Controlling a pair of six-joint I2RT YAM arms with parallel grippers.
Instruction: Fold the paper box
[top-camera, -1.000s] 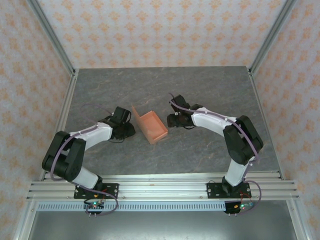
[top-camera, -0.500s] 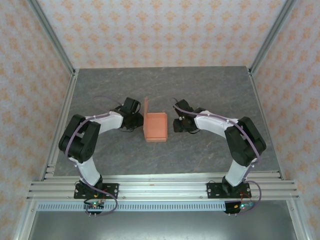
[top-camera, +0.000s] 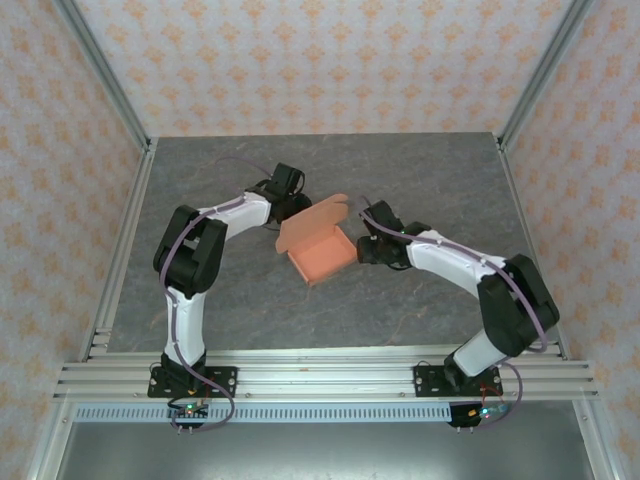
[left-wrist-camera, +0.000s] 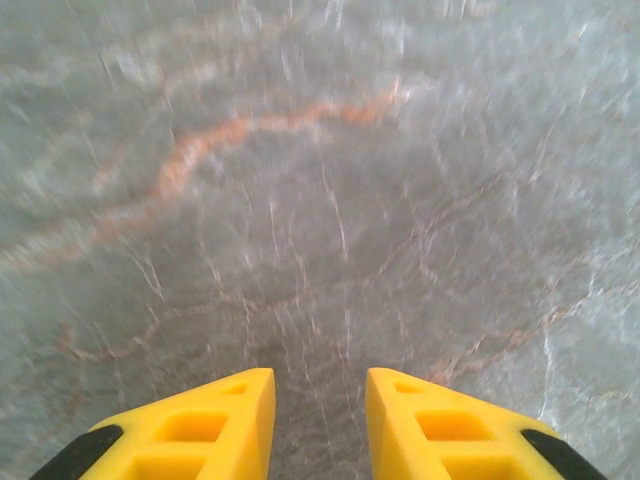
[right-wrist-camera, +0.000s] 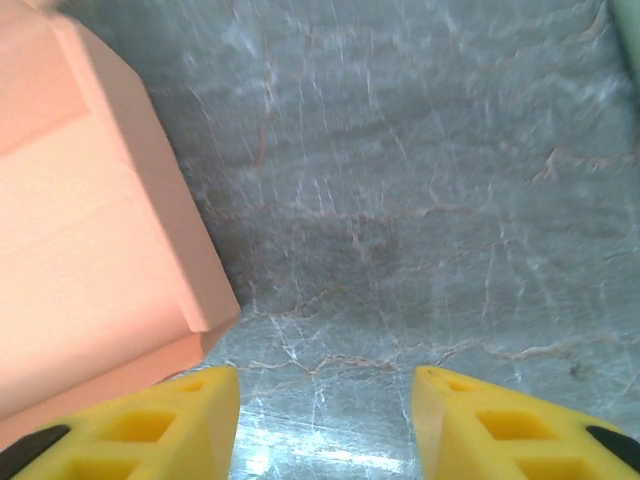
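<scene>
The paper box is a salmon-orange open tray lying askew at the middle of the grey table. Its lid flap stands up on the far-left side. My left gripper is just behind that flap. In the left wrist view it is open, with only bare table between the yellow fingers. My right gripper is at the box's right side. In the right wrist view it is open, its left finger close beside the box's outer wall, nothing between the jaws.
Aluminium posts and patterned walls enclose the table on three sides. A slotted rail with both arm bases runs along the near edge. Bare marbled table lies to the far side and right of the box.
The box has turned and shifted slightly right, its flap now leaning over the far side. The left arm swung from the box's near left round to behind it. The right gripper moved closer.
</scene>
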